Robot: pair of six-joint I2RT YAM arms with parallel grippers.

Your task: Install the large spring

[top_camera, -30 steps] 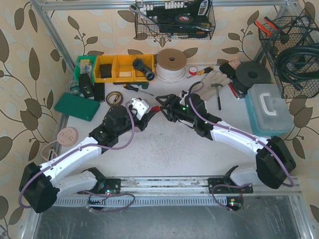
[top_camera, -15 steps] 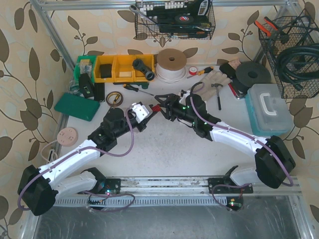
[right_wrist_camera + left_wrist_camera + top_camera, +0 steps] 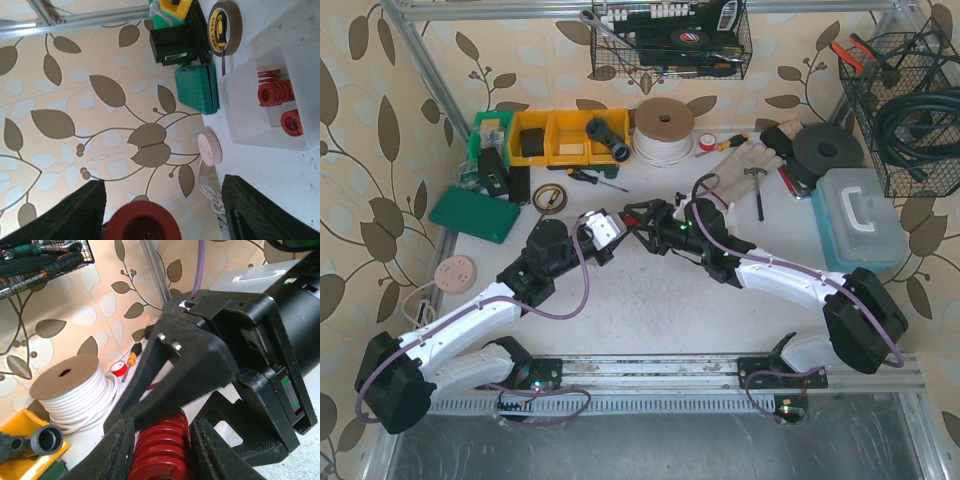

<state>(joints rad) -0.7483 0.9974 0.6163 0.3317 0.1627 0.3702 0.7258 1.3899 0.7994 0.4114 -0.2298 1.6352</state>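
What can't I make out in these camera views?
Left wrist view: large spring, lower end cut off by the bottom edge.
Top view: the spring, hidden where the left gripper and right gripper meet.
Right wrist view: white box of spare springs, cut by the right edge.

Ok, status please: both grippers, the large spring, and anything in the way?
Left gripper shut on large spring. Right gripper open, its fingers either side of the spring's free end. No obstruction seen between the arms.
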